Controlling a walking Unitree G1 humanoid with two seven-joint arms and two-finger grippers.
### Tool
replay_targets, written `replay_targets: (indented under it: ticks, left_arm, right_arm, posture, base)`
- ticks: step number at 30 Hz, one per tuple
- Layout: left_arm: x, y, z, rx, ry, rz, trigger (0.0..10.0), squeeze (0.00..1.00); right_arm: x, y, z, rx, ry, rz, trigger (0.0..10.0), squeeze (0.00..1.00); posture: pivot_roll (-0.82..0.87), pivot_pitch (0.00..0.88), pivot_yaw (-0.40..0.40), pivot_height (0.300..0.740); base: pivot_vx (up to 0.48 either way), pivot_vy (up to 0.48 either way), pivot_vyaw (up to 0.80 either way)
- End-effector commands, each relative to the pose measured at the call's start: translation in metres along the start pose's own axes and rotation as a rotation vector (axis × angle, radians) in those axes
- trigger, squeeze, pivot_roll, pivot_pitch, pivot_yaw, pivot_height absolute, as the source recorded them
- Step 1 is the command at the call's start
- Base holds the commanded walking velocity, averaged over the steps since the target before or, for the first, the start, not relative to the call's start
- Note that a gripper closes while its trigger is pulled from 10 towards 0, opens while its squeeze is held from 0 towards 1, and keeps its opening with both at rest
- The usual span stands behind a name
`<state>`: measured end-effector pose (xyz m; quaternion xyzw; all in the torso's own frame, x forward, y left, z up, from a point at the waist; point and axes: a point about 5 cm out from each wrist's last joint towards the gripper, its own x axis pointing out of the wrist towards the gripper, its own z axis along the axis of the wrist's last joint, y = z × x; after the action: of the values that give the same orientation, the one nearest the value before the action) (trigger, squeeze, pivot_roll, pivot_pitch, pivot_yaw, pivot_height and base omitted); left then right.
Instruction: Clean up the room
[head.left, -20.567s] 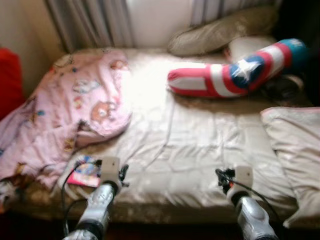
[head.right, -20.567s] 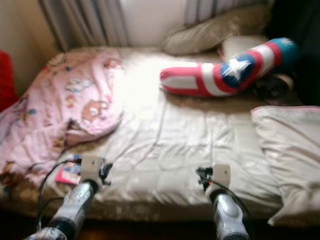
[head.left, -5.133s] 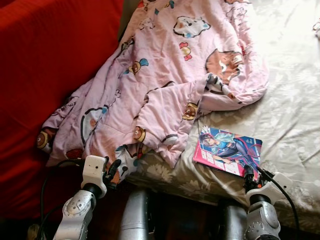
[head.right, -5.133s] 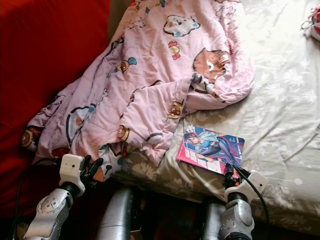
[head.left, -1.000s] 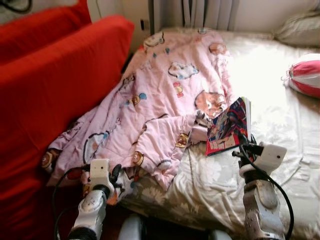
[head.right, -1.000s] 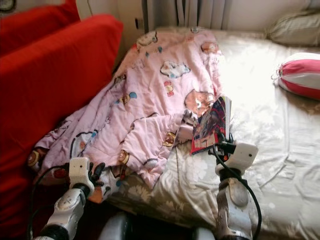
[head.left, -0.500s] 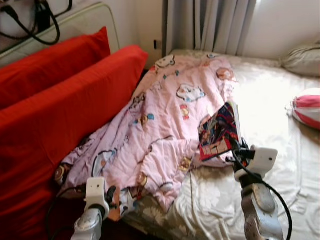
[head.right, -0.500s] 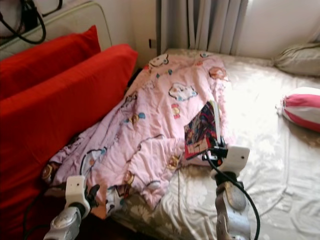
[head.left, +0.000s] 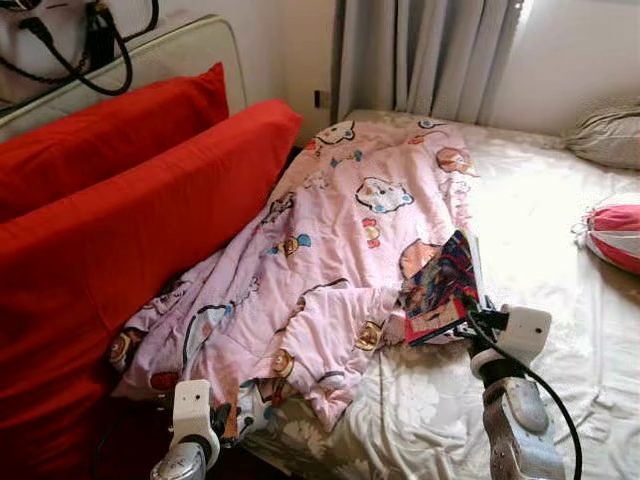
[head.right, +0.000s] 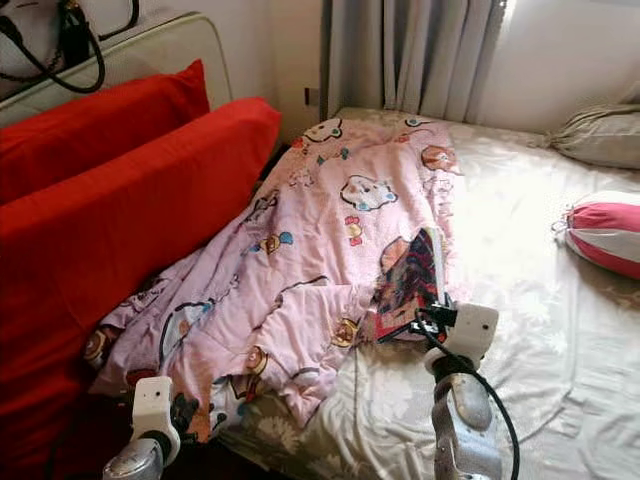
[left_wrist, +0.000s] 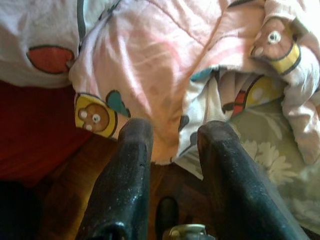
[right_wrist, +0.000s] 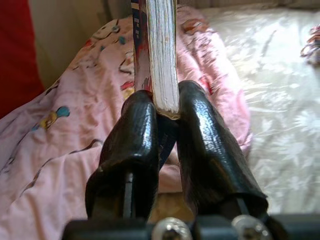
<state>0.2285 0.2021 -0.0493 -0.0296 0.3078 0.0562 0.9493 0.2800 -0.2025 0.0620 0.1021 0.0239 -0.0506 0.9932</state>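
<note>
A colourful comic book (head.left: 445, 288) is held up off the bed, tilted, over the edge of the pink cartoon blanket (head.left: 340, 230). My right gripper (head.left: 478, 316) is shut on the book's lower edge; the right wrist view shows the book's page block (right_wrist: 161, 55) pinched between the two black fingers (right_wrist: 131, 145). My left gripper (left_wrist: 172, 135) is low at the bed's near corner, open, with nothing between its fingers (left_wrist: 132, 160), facing the blanket's hanging hem (left_wrist: 150, 75).
Red cushions (head.left: 110, 210) lean against the bed's left side. A beige sheet covers the mattress (head.left: 540, 230). A red-and-white striped bolster (head.left: 615, 230) and a beige pillow (head.left: 605, 135) lie at the right. Grey curtains (head.left: 430, 55) hang behind. Dark floor (left_wrist: 50, 195) lies under the bed's corner.
The camera has risen and tilted, showing more of the cushions and curtains. My right gripper still grips the book, now a little lower in the picture. The left arm sank toward the frame's bottom.
</note>
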Motion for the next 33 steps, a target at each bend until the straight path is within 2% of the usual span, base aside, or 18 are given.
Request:
replay_targets:
  ticks: [1,3,9,12,20,31,33]
  left_arm:
    - [-0.0029,0.0038,-0.0093,0.029,0.046,0.007,10.0,0.0]
    - [-0.0036,0.0042,-0.0114,0.032,0.055,0.009,10.0,0.0]
    - [-0.0038,0.0023,-0.0124,0.03,0.057,0.004,10.0,0.0]
    - [-0.0027,-0.003,-0.0105,0.044,0.049,-0.02,10.0,0.0]
    - [-0.0022,-0.0029,-0.0091,0.045,0.043,-0.019,10.0,0.0]
    - [-0.0027,-0.0004,-0.0094,0.045,0.042,-0.014,10.0,0.0]
    - [-0.0024,-0.0005,-0.0084,0.047,0.039,-0.017,10.0,0.0]
  right_arm:
    - [0.0061,0.0038,0.0103,-0.003,-0.031,0.016,10.0,0.0]
    - [0.0062,0.0047,0.0082,0.024,-0.024,0.015,10.0,0.0]
    - [0.0061,0.0093,0.0063,0.022,-0.02,0.03,10.0,0.0]
    - [0.0067,0.0103,0.0065,0.016,-0.023,0.017,10.0,0.0]
    - [0.0091,0.0097,0.0044,0.022,-0.003,-0.014,10.0,0.0]
    - [0.0038,0.0096,0.001,0.035,-0.003,-0.036,10.0,0.0]
    - [0.0032,0.0097,0.0013,0.031,-0.009,-0.035,10.0,0.0]
  posture:
    - [0.0,0.0,-0.01,0.74]
    - [0.0,0.0,-0.01,0.74]
    - [0.01,0.0,-0.013,0.74]
    - [0.01,0.0,-0.015,0.74]
    - [0.01,0.02,-0.017,0.74]
    - [0.01,0.035,-0.009,0.74]
    - [0.01,0.036,-0.008,0.74]
  base:
    - [0.0,0.0,-0.52]
    - [0.0,0.0,-0.76]
    - [0.0,0.0,-0.75]
    - [0.0,-0.393,-0.75]
    - [0.0,-0.452,0.0]
    - [0.0,-0.461,-0.67]
    - [0.0,-0.458,0.0]
